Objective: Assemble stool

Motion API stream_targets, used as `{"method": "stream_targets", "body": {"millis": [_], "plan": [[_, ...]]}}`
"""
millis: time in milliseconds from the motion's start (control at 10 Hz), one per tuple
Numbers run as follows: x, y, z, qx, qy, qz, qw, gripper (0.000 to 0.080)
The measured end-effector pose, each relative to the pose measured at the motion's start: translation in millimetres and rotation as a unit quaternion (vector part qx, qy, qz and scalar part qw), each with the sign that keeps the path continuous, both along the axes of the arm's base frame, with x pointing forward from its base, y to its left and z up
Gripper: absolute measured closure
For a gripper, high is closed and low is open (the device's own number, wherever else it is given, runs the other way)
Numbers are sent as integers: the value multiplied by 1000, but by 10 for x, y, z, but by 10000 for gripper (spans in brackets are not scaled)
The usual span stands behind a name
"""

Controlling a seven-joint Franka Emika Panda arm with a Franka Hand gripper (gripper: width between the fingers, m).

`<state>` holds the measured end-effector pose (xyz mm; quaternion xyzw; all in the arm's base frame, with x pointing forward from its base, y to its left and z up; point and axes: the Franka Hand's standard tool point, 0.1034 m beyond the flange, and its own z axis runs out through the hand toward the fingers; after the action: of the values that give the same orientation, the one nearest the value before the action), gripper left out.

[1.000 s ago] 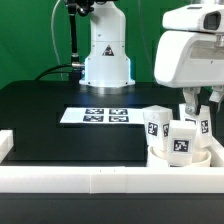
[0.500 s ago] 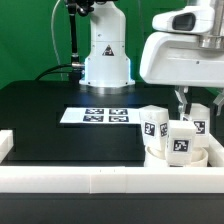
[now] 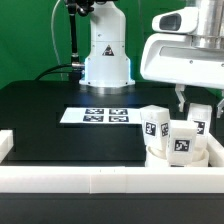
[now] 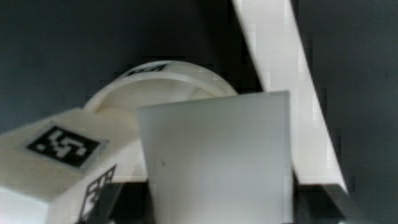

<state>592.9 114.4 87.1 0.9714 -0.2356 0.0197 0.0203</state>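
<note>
Lower right, gripper (image 3: 193, 103): we see it clamped on a leg (image 3: 201, 119).
Seat (image 3: 178, 157): three tagged legs (image 3: 154, 124) stand on it.
Centre, marker board (image 3: 96, 116): flat.

The exterior view faces the arm's base across the surface (image 3: 40, 120); the wrist view looks down close. Both share the tagged legs (image 3: 181, 143) (image 4: 71, 150).

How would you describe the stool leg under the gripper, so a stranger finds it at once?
Look at the white border rail along the table's near edge, toward the exterior view's right, where the round seat lies. Three tagged legs stand there; this leg is the rearmost, directly beneath the gripper.
</note>
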Motion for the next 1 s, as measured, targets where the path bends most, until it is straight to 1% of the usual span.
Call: {"method": "stream_targets", "body": {"millis": [300, 500, 600, 700, 800, 1000], "plan": [[-2, 6, -3, 4, -4, -83, 996, 462], [-5, 17, -5, 9, -6, -153, 988, 462], [-3, 10, -10, 19, -8, -196, 980, 462], [15, 4, -12, 36, -14, -256, 966, 462], [35, -1, -14, 49, -21, -287, 957, 462], [56, -4, -17, 71, -28, -378, 922, 462]]}}
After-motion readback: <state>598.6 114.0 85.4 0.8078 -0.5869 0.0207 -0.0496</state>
